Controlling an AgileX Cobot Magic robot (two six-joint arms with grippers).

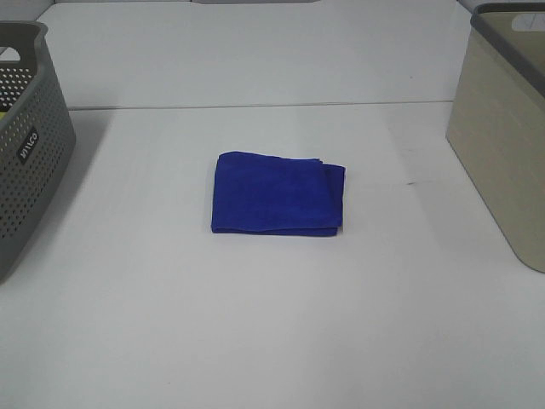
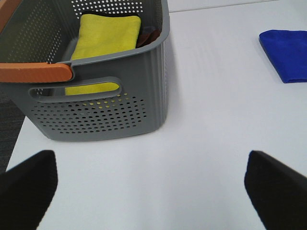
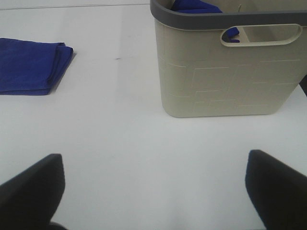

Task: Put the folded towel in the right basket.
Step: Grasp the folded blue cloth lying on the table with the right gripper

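A folded blue towel lies flat in the middle of the white table. It also shows in the left wrist view and the right wrist view. The right basket is beige with a grey rim and stands at the right edge; in the right wrist view blue cloth shows inside it. Neither arm appears in the exterior high view. My left gripper is open over bare table, far from the towel. My right gripper is open over bare table in front of the beige basket.
A grey perforated basket stands at the left edge; in the left wrist view it has an orange handle and holds a folded yellow cloth. A seam crosses the table behind the towel.
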